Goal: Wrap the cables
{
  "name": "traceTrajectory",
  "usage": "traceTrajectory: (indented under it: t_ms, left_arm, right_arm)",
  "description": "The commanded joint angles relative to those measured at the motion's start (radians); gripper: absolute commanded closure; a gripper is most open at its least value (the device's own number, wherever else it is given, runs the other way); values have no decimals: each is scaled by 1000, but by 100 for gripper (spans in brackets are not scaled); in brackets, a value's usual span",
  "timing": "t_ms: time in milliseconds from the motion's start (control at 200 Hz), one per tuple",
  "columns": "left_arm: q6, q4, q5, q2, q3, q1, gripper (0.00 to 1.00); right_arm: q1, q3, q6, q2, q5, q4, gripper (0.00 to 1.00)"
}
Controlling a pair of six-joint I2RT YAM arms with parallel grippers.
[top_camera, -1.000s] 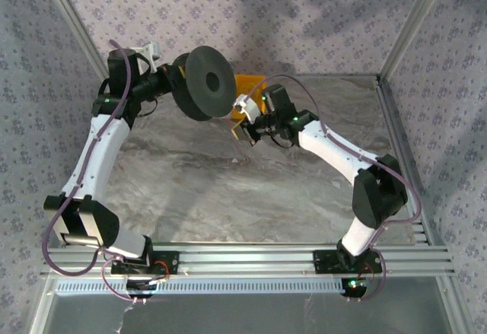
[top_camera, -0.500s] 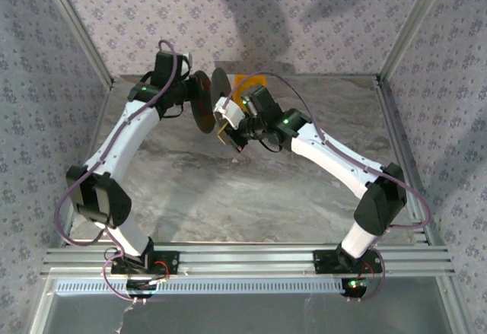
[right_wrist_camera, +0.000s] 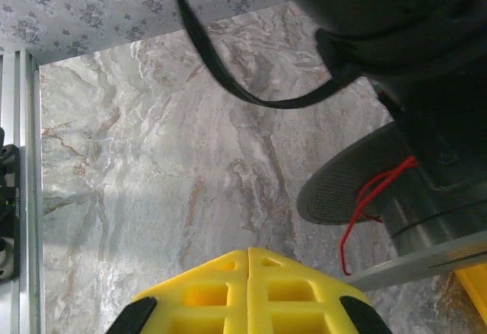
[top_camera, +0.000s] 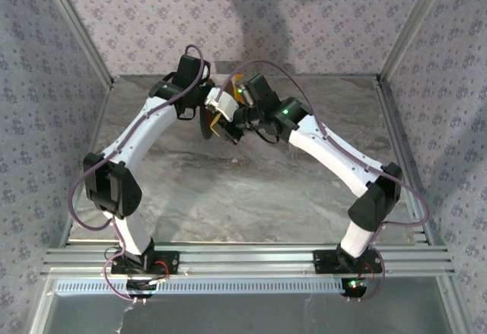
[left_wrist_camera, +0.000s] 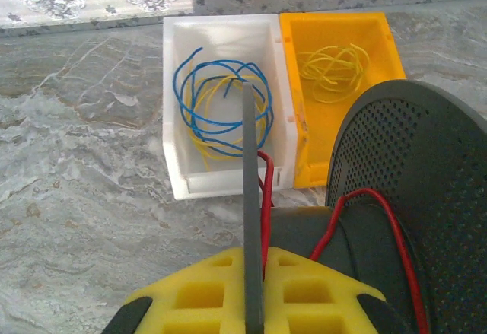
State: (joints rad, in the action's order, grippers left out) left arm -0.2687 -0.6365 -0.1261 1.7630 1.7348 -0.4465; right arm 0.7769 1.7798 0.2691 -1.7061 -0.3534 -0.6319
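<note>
Change: the left arm is swung in from 10 o'clock to 11 o'clock of the table, and the spool (left_wrist_camera: 411,167), face-on to the overhead camera a second ago, is now turned edge-on.
Right arm: brought leftward to meet it.
Left gripper (left_wrist_camera: 253,262): clamped on the spool's thin flange, seen edge-on between the fingers.
Right gripper (right_wrist_camera: 248,262): pressed together, with nothing seen between the fingers.
Red cable (left_wrist_camera: 268,189): draped loosely over the spool's drum, its free end dangling.
Bins: a white bin (left_wrist_camera: 169,106) and a yellow bin (left_wrist_camera: 335,18) are seen at 12 o'clock of the left gripper.
Meaning: winding is judged barely begun, with few strands laid.
</note>
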Motion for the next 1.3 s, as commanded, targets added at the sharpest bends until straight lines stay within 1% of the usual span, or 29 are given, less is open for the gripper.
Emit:
traceTrajectory:
  t_ms: [0, 30, 90, 135, 160, 210, 260, 320, 375, 430, 530, 615, 695, 780, 819, 864, 944, 1079, 1179, 1294]
  left_arm:
    - [21, 36, 65, -49, 48, 9, 100]
    - [15, 43, 97, -60, 45, 17, 100]
    - [0, 57, 181, -80, 39, 42, 100]
    - [-8, 75, 272, -95, 34, 63, 100]
    - [-15, 97, 328, -107, 23, 76, 100]
    - [-35, 140, 429, -126, 0, 103, 100]
    - [-58, 171, 538, -134, -13, 129, 100]
    - [-87, 190, 601, -141, -21, 153, 100]
    - [-112, 220, 637, -150, -38, 170, 100]
    - [-142, 265, 688, -159, -60, 187, 100]
    - [-210, 346, 748, -171, -99, 213, 100]
    - [-260, 384, 766, -172, -119, 226, 100]
    - [-229, 299, 685, -169, -91, 217, 100]
    - [-174, 203, 560, -165, -51, 194, 100]
    - [-156, 165, 510, -161, -34, 181, 100]
    - [-149, 125, 453, -152, -14, 167, 100]
    - [-145, 82, 391, -136, 9, 146, 100]
    - [-161, 48, 346, -109, 34, 120, 100]
    - [-195, 47, 343, -93, 42, 109, 100]
    - [-245, 67, 337, -88, 29, 103, 100]
  right_arm:
    - [-80, -55, -46, 48, -72, 26, 100]
    - [-113, -86, -72, 69, -103, 73, 100]
    - [-187, -166, -135, 118, -182, 142, 84]
    - [-246, -234, -189, 163, -239, 206, 74]
    - [-276, -275, -220, 186, -272, 243, 66]
    - [-343, -351, -281, 225, -326, 304, 47]
    - [-397, -421, -333, 259, -376, 359, 31]
    - [-447, -490, -378, 285, -411, 401, 15]
    - [-477, -550, -416, 303, -450, 448, 1]
    - [-494, -596, -447, 317, -468, 485, 0]
    - [-504, -673, -476, 334, -479, 538, 0]
    - [-505, -701, -497, 344, -478, 581, 0]
    - [-492, -690, -466, 356, -444, 567, 0]
    - [-456, -628, -377, 363, -382, 481, 0]
    - [-432, -596, -336, 357, -356, 438, 0]
    - [-404, -523, -293, 343, -334, 393, 0]
    - [-330, -443, -208, 314, -283, 329, 0]
    - [-178, -355, -38, 256, -154, 292, 1]
    - [-78, -370, 44, 235, -52, 363, 3]
    - [-10, -417, 80, 222, 35, 459, 9]
